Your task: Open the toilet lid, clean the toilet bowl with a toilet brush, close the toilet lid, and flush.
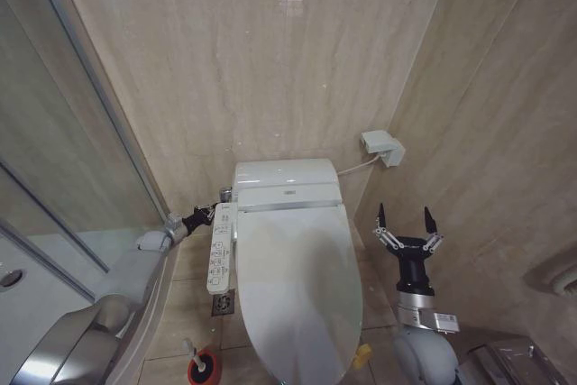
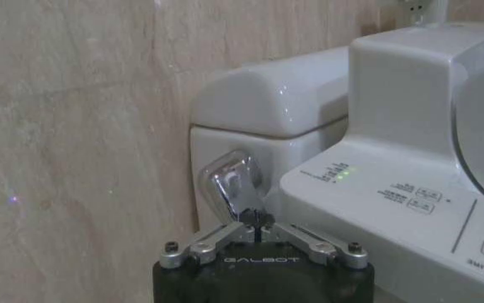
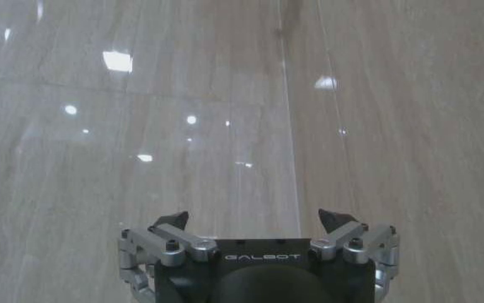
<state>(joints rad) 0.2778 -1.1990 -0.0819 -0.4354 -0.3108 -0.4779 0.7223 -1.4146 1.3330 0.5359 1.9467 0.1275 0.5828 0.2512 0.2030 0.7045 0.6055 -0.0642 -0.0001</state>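
Observation:
The toilet lid (image 1: 297, 286) lies shut, glossy white, with a yellow strap (image 1: 361, 355) at its front edge. It hides the toilet bowl. My left gripper (image 1: 209, 215) reaches to the tank's left side. In the left wrist view this gripper (image 2: 259, 221) is shut, its tip touching the lower end of the chrome flush lever (image 2: 231, 186). My right gripper (image 1: 407, 219) stands open and empty to the right of the toilet, pointing up; in the right wrist view it (image 3: 259, 222) faces bare wall tiles. The toilet brush (image 1: 200, 360) stands in its red holder on the floor, front left.
A long white button panel (image 1: 219, 250) runs along the toilet's left side, with green lights (image 2: 340, 172). A glass shower door (image 1: 81, 178) and a white tray (image 1: 27, 299) are at left. A wall box (image 1: 381, 146) is behind. A floor drain (image 1: 223, 304) and a metal bin (image 1: 514, 362) sit low.

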